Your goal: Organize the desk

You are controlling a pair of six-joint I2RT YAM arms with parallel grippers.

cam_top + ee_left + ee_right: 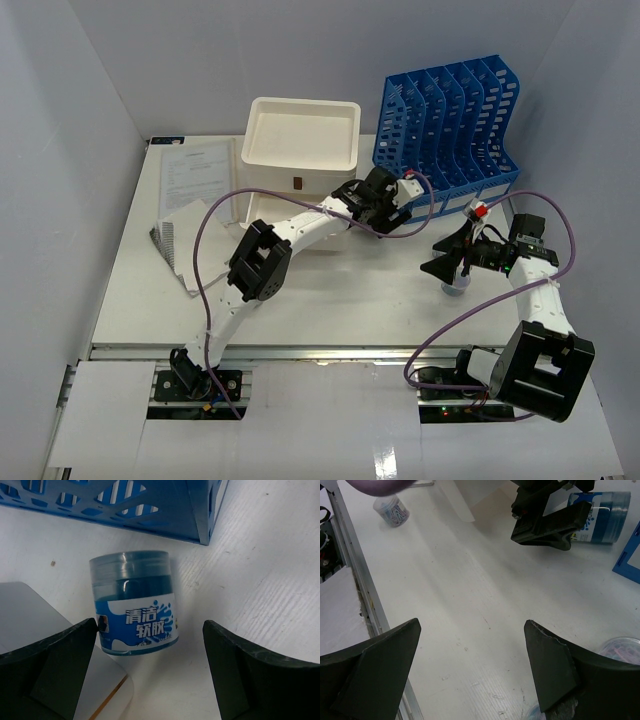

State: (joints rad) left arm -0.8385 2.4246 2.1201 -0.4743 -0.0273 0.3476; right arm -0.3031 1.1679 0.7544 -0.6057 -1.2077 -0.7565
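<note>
The white desk [360, 290] has a metal rail along its front edge. My left gripper [395, 205] is open in front of the blue file rack [445, 130]. In the left wrist view the left gripper [150, 622] stands around a blue jar [135, 610] with a blue and white label. The jar lies on its side, close to the left finger [50, 665] and well apart from the right finger. My right gripper [450, 265] is open and empty above bare desk, as the right wrist view [472, 622] also shows. The blue jar [600, 510] shows there too.
A cream three-drawer box [300, 150] stands at the back middle; its corner [35, 625] is beside the left finger. Papers [195, 180] lie at the back left. A small clear jar [457, 288] stands under the right gripper. Another small jar [392, 510] stands near the rail.
</note>
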